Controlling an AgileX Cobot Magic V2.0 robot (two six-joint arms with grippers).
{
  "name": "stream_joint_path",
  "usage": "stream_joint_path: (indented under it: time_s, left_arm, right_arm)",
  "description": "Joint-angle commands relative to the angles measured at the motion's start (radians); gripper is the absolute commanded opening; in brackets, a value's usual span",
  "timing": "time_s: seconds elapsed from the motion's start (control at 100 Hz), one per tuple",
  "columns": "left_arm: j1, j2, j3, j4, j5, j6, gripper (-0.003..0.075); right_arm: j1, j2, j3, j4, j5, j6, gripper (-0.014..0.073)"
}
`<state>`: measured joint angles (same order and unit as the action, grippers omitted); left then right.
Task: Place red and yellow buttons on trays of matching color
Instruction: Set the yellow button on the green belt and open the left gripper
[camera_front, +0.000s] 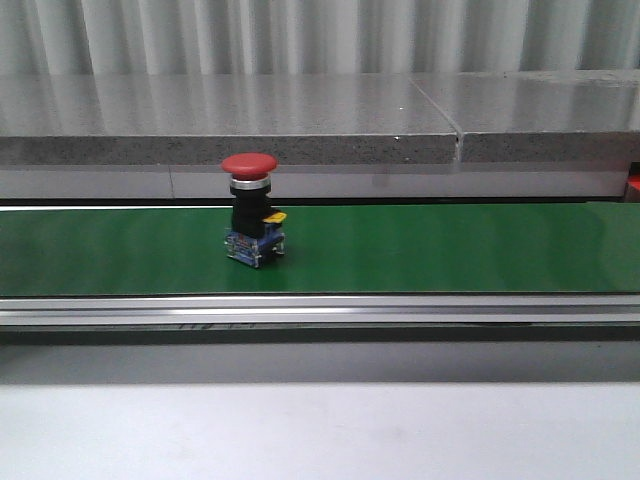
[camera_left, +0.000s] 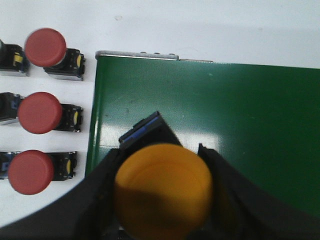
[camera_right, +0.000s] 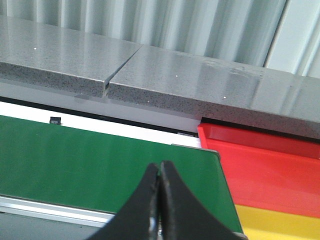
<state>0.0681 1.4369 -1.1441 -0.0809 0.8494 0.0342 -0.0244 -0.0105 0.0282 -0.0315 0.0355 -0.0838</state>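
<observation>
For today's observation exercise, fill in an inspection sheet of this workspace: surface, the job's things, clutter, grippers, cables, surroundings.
Surface: green belt, bare except one button.
Job's things: red button upright on the belt; yellow button in the left gripper; three spare red buttons beside the belt's end; red tray and yellow tray past the other end.
Clutter: nothing seen.
Grippers: left gripper shut on the yellow button; right gripper shut, holding nothing.
Cables: nothing seen.
Surroundings: grey stone ledge, corrugated wall behind.
</observation>
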Motion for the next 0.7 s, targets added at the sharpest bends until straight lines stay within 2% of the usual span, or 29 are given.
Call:
stream_joint_path:
  time_s: [0.0,0.69]
  left_arm:
    - [-0.005,0.003,-0.051,-0.024,-0.008,0.014,-0.0020]
    - [-0.005,0.102,-0.053,-0.033,0.045,0.031,-0.0019]
  right_arm:
    - [-0.004,-0.010,-0.006,-0.011,-0.081,0.000,-0.0067]
    - [-0.004,-0.010,-0.006,-0.011,-0.081,0.000,-0.0067]
